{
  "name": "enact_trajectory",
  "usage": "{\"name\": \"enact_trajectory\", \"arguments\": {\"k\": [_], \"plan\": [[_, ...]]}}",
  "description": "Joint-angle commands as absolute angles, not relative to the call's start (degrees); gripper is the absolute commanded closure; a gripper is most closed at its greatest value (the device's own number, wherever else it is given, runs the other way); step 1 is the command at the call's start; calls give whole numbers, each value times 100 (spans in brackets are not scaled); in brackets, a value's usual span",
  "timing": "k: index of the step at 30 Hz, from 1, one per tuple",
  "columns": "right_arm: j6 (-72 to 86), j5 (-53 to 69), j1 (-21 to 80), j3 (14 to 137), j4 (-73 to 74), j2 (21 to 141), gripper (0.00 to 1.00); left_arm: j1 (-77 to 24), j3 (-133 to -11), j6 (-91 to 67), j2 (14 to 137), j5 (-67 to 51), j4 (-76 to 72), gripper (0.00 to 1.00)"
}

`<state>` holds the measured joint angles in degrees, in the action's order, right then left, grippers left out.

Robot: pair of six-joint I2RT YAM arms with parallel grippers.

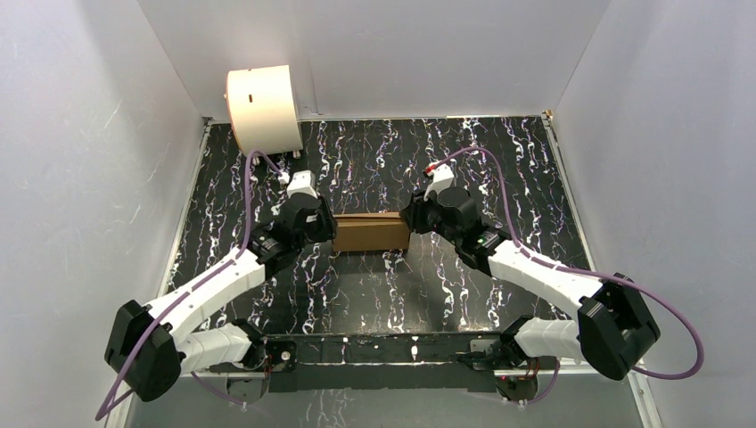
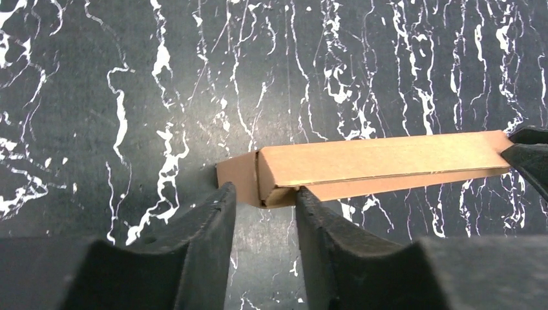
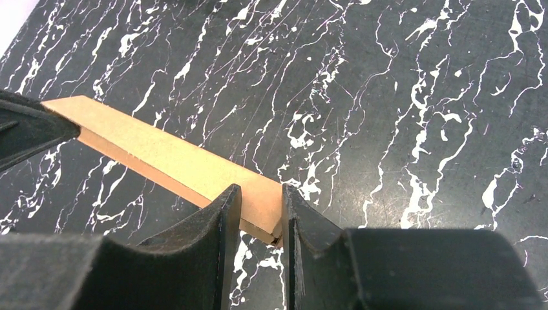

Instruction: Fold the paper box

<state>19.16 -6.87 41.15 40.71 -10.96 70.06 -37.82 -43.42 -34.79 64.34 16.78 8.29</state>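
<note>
At the middle of the table (image 1: 374, 160) the paper box (image 1: 370, 234) is upright, closed up into a shallow brown slab, so I judge most of the folding done. My left gripper (image 2: 263, 190) is part open around the box's left end corner, where the lid gapes a little. My right gripper (image 3: 258, 194) is clamped on the opposite end. What's left, I reckon, is seating that loose corner and letting go.

We record the white-and-black left arm (image 1: 209, 290) and right arm (image 1: 544, 267) reaching forward and inward, wrists facing each other. The left black two-finger gripper (image 2: 266, 194) stands part-spread, grip uncertain. The right black two-finger gripper (image 3: 260, 194) pinches the plain brown cardboard box (image 3: 174, 161).
</note>
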Motion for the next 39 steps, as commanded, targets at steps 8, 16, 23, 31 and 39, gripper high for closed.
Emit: {"name": "enact_trajectory", "arguments": {"k": [8, 16, 23, 31, 39], "plan": [[1557, -654, 4128, 3771, -848, 7040, 63, -3823, -4096, -4065, 5286, 1343, 1287, 34], [1529, -598, 4124, 3724, -895, 7050, 62, -3575, -4061, -4645, 5134, 1562, 881, 28], [1529, -571, 4129, 3655, -912, 6979, 62, -2193, -3471, -5290, 5495, -491, -431, 32], [1529, -571, 4126, 3533, -949, 6922, 62, -1765, -3127, -5667, 5869, -1734, -1267, 42], [1587, -554, 4126, 3491, -1029, 6941, 61, -1499, -2426, -5798, 5813, -2026, -1667, 58]]}}
